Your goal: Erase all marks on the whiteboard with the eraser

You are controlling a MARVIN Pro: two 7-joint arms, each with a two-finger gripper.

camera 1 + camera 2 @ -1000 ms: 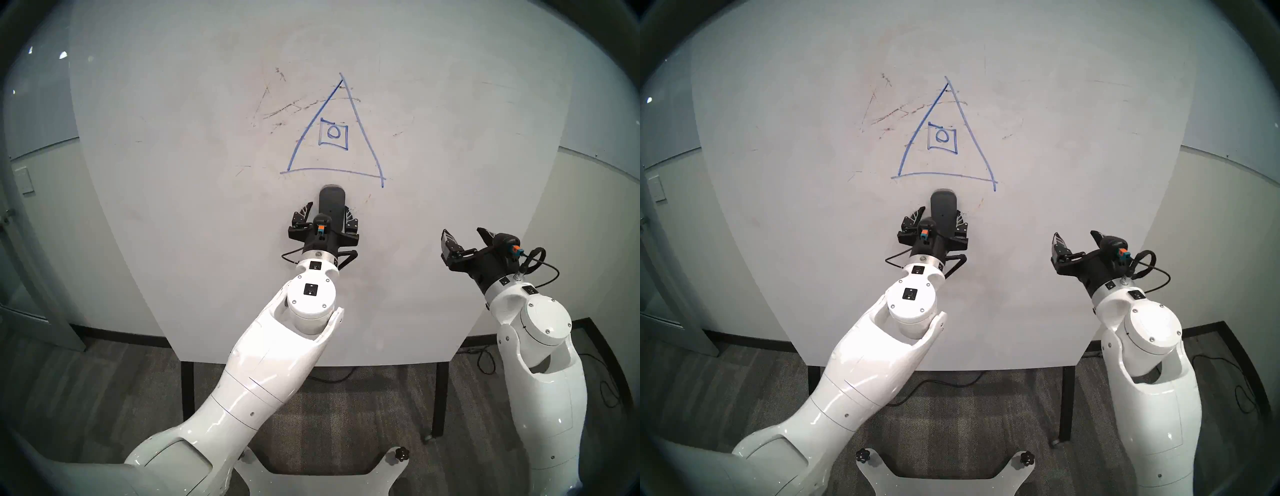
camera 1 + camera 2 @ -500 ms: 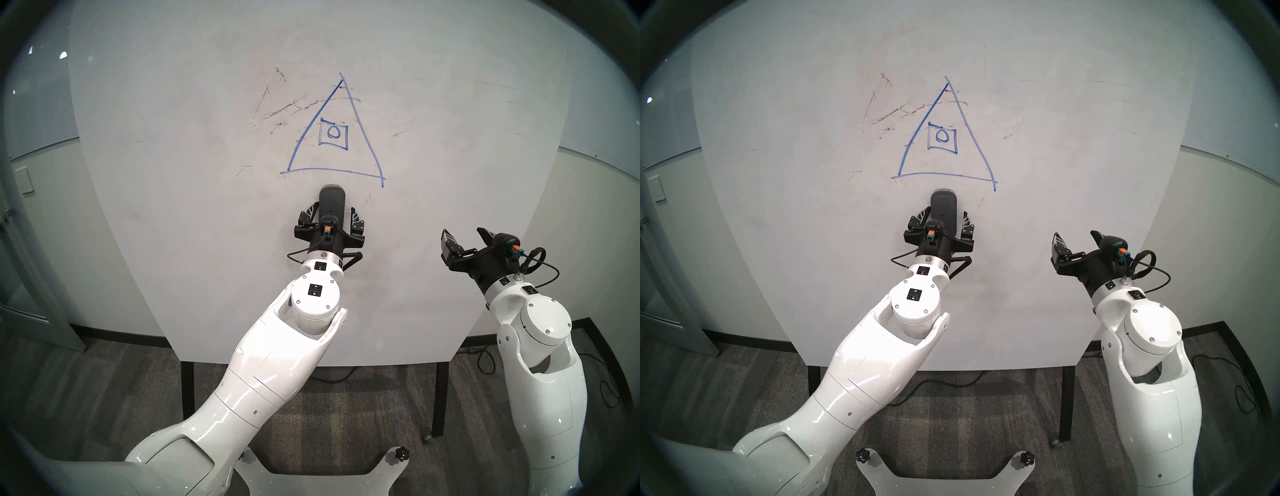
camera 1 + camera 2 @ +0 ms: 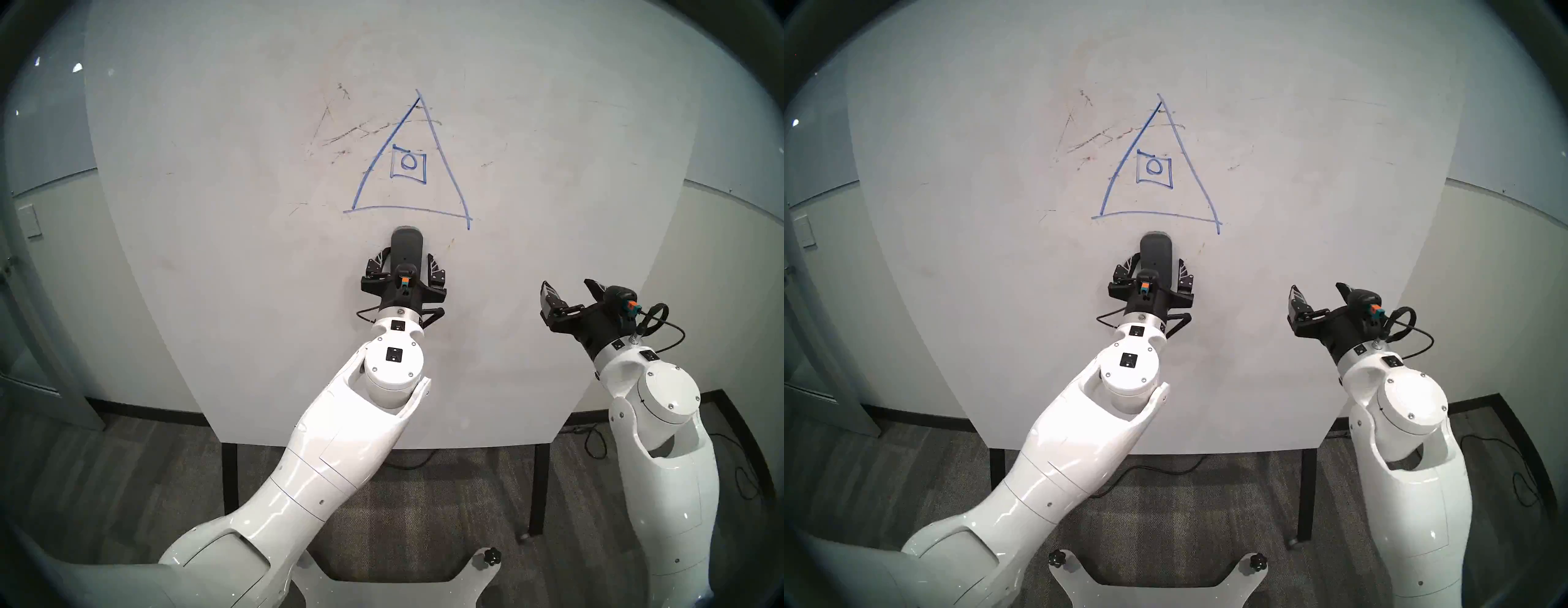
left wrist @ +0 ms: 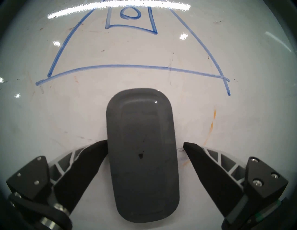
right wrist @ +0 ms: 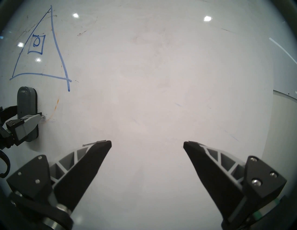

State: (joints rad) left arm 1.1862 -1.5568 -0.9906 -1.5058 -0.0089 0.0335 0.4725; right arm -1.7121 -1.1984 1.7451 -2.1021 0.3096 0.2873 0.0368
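The left gripper (image 3: 406, 263) has shifted slightly right, now straddling the eraser (image 3: 406, 248) at frame centre, below the marks (image 3: 409, 163) on the whiteboard (image 3: 212, 212). Its jaws spread wide, gripping nothing. The right gripper (image 3: 570, 288) hangs open, empty.

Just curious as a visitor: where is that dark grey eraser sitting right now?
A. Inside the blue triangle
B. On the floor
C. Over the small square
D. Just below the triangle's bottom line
D: the eraser lies on the whiteboard just under the blue triangle, whose base line is untouched.
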